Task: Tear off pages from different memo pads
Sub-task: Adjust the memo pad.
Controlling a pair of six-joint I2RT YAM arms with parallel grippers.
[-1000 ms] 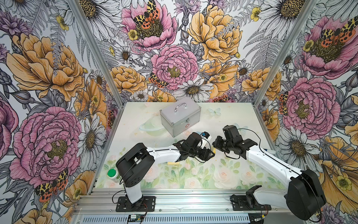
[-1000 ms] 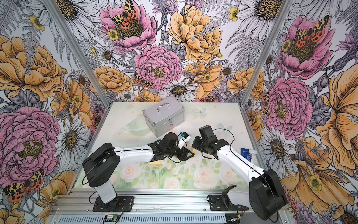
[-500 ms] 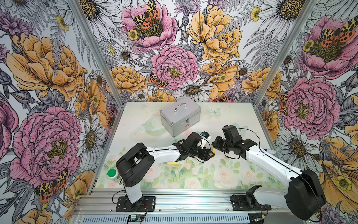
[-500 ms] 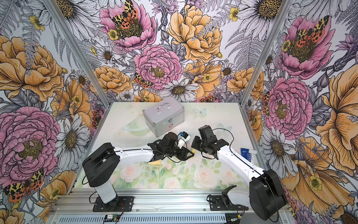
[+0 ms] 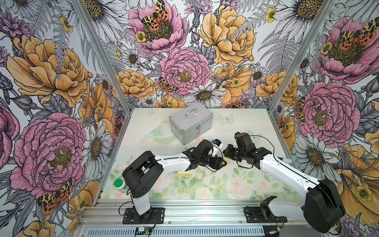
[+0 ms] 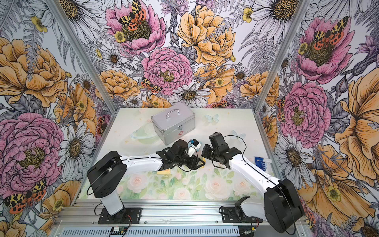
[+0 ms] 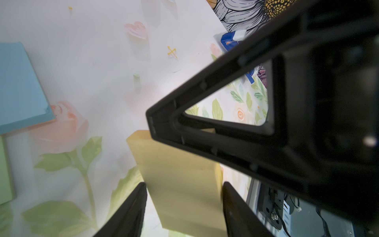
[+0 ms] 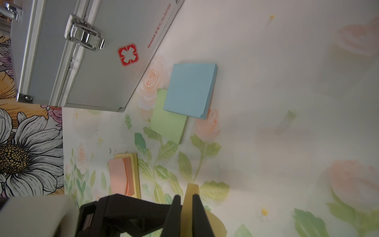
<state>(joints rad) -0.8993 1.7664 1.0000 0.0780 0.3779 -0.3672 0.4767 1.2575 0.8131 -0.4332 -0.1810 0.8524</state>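
In the left wrist view, my left gripper is shut across a thick yellow memo pad, with one finger on each side of it. My right gripper is shut on a thin yellow page at that pad's edge, and one of its fingers shows over the pad. In both top views the grippers meet mid-table, left and right. A blue memo pad overlaps a green one. A salmon-pink pad lies on another yellow pad.
A silver metal case stands behind the arms, close to the blue pad. A green-capped bottle sits at the front left corner. A blue and white packet lies by the right wall. A small white and blue part sits on my left wrist.
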